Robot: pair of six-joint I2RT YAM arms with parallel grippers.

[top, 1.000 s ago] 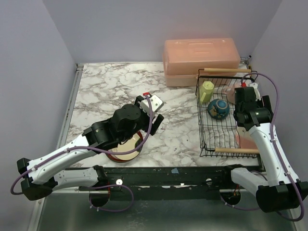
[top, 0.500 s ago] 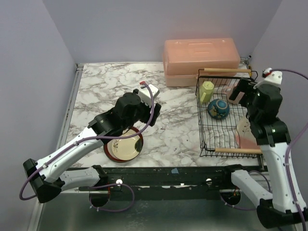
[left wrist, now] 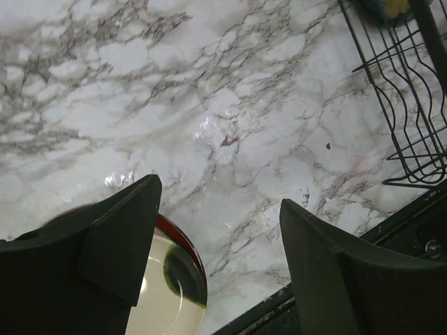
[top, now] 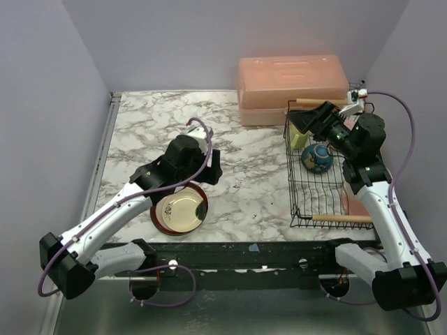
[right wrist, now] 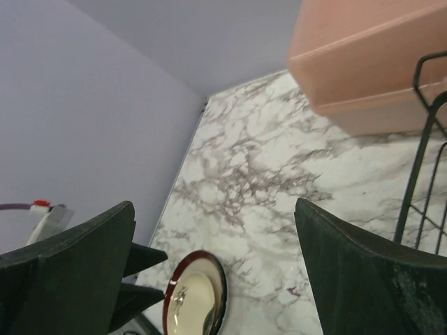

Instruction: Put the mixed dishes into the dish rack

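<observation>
Marble tabletop (top: pixel 140 132), purple walls on three sides. The dark maroon-rimmed plate (top: pixel 181 212) lies flat on the marble and is the only dish visible outside the dish rack (top: pixel 292 183).

The left gripper (left wrist: pixel 218 199) hangs over the table with its jaws spread wide and nothing between them. The plate is below it and offset toward its left finger and back toward the arm base, so the gap frames bare marble, not the rim. The plate is round, so there is no long axis to align to. Judgement: the rim edge nearest the gripper is the grasp target, and the gripper needs to shift back and down onto it.

The left arm is clearly the nearer one. The rack lies well off to its right-finger side.

The right gripper (top: pixel 309 120) is also spread and empty, over the rack's far end. The pale yellow-green mug (top: pixel 299 137) is just beneath it, and the teal-blue bowl (top: pixel 318 158) is below and nearer. The small pink cup is not visible.
</observation>
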